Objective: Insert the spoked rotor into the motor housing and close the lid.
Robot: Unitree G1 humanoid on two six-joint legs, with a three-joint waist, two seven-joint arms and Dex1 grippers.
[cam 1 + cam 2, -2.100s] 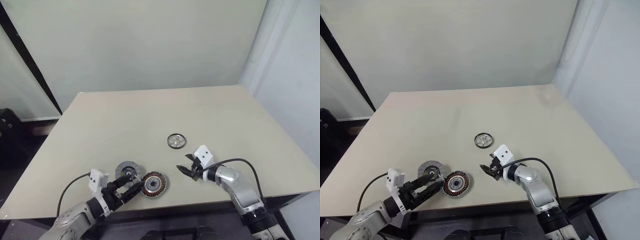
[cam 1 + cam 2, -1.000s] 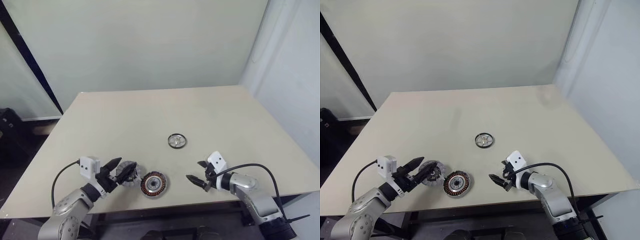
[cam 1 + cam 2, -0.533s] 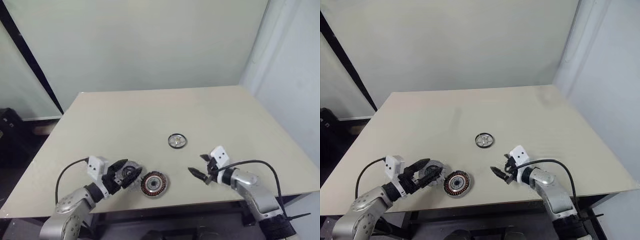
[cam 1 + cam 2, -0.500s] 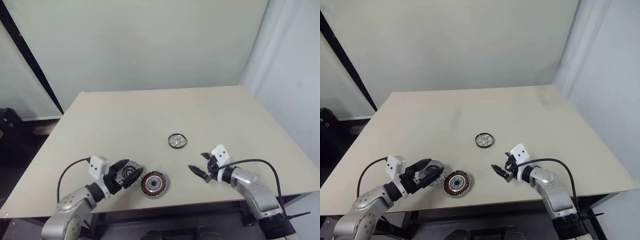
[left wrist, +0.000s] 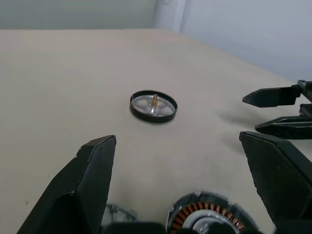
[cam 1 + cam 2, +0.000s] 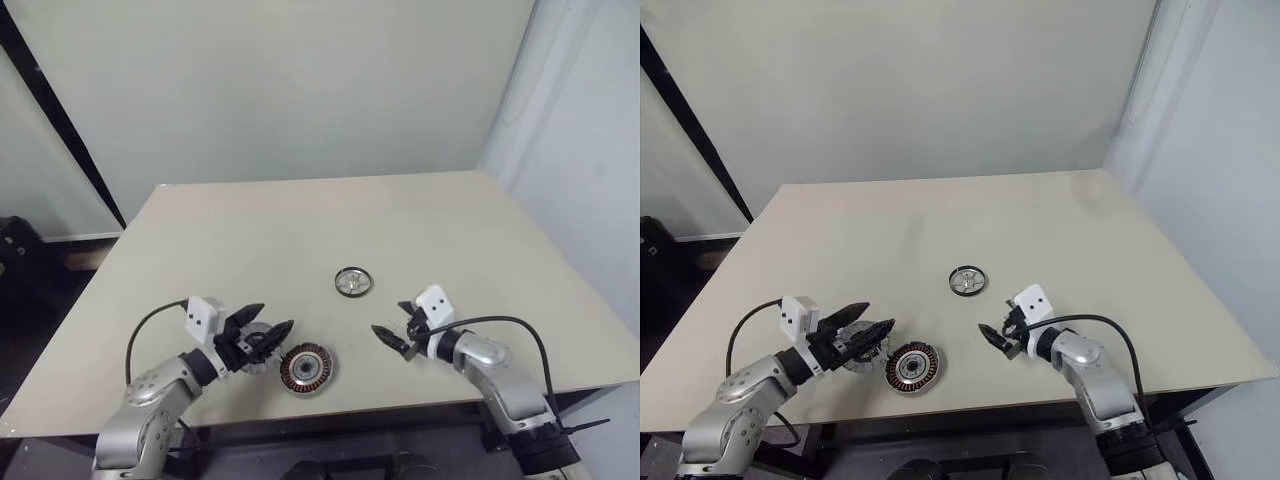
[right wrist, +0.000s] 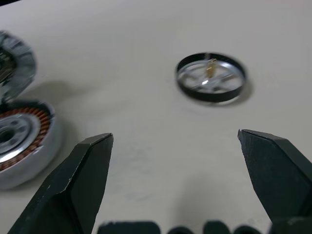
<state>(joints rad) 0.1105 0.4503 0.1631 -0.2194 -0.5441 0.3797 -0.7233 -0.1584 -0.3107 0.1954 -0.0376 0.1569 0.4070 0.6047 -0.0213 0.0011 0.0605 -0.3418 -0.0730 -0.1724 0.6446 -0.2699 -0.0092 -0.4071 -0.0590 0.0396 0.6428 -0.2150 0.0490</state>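
Lay well in from every edge of the beige worktop (image 6: 300,230), nearer its front edge than its back: the spoked rotor (image 6: 352,283), a small shiny silver wheel in a dark rim with a brass pin standing at its hub. Sat close to the front edge: the motor housing (image 6: 304,368), a round disc with copper-coloured windings around a silver hub, and touching or just beside it, toward the left edge, a grey round lid (image 6: 862,352) with slotted openings, partly hidden. Hovered over that lid with fingers spread wide and nothing held: the left gripper (image 6: 258,337). Hung just above the worktop between rotor and front edge, likewise gaping wide and empty: the right gripper (image 6: 394,340). Judged as the step in hand: reaching for the rotor with the right gripper. Best done by coming down over the thin rim, pinching across it rather than on the pin, and lifting level so the pin stays upright for seating. Plenty of bare surface around the rotor for the approach; less margin near the front edge, where a nudged housing could slide off.
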